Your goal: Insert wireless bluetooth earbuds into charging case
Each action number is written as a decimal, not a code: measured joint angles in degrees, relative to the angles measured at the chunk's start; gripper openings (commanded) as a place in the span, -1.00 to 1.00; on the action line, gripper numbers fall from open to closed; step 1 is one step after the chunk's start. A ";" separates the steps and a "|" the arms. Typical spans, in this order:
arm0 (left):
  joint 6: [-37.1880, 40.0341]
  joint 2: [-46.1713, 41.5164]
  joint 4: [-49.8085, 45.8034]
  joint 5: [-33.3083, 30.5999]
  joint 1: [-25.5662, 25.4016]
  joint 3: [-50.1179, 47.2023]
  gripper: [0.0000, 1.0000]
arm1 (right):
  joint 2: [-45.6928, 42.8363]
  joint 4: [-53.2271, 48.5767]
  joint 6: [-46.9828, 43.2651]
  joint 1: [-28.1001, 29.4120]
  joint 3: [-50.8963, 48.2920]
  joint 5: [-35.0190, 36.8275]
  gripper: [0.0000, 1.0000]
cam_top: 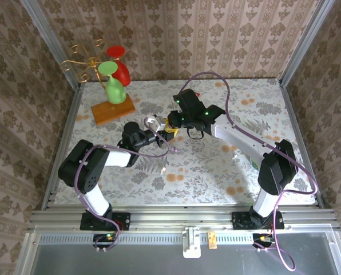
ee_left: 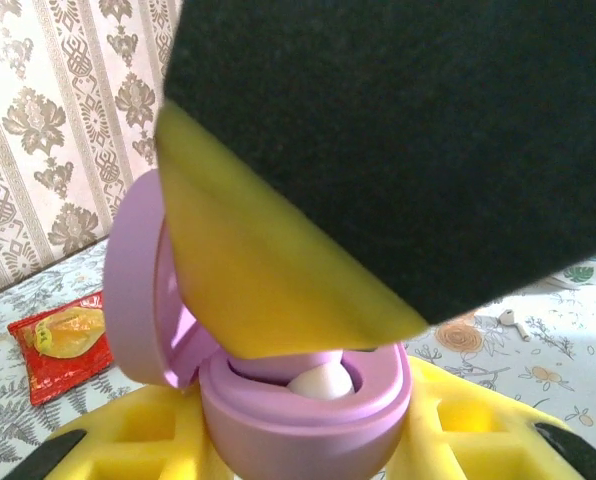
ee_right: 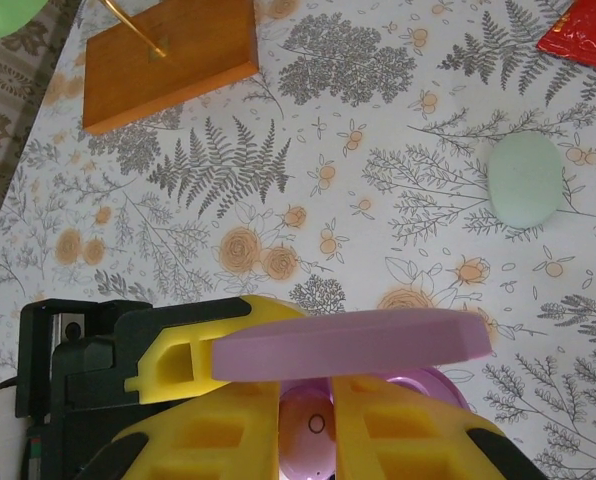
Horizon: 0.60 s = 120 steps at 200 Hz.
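The lilac charging case (ee_left: 298,420) is upright with its lid (ee_left: 133,290) swung open, and my left gripper (ee_left: 308,455) is shut on its body. My right gripper (ee_right: 308,400) reaches down into the open case from above, and one of its yellow fingers (ee_left: 268,270) covers most of the case's mouth. A small lilac earbud (ee_right: 313,430) with a ring mark is pinched between the right fingers, just below the lid's edge (ee_right: 348,345). A pale rounded bud part (ee_left: 321,383) shows in the case's well under that finger. In the top view the two grippers (cam_top: 166,126) meet mid-table.
A red-and-yellow packet (ee_left: 63,345) lies to the left of the case. A shut pale green case (ee_right: 525,180) and a loose white earbud (ee_left: 508,320) lie on the floral table. A wooden stand (cam_top: 113,110) with green and red glasses (cam_top: 114,86) is at the back left.
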 measured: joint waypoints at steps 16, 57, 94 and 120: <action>0.00 0.00 -0.15 -0.02 0.00 0.00 -0.52 | 0.00 0.81 -0.11 0.07 -0.52 -0.02 -0.57; 0.00 0.02 -0.13 -0.02 0.00 0.00 -0.51 | -0.59 2.21 -0.07 0.09 -2.03 -0.50 -0.48; 0.00 0.02 0.02 -0.04 0.00 0.26 -0.51 | -2.54 2.40 -0.07 0.09 -3.48 -0.70 -0.40; 0.00 0.02 0.24 -0.04 0.13 0.26 -0.51 | -4.50 2.89 0.04 0.09 -5.11 -0.66 -0.19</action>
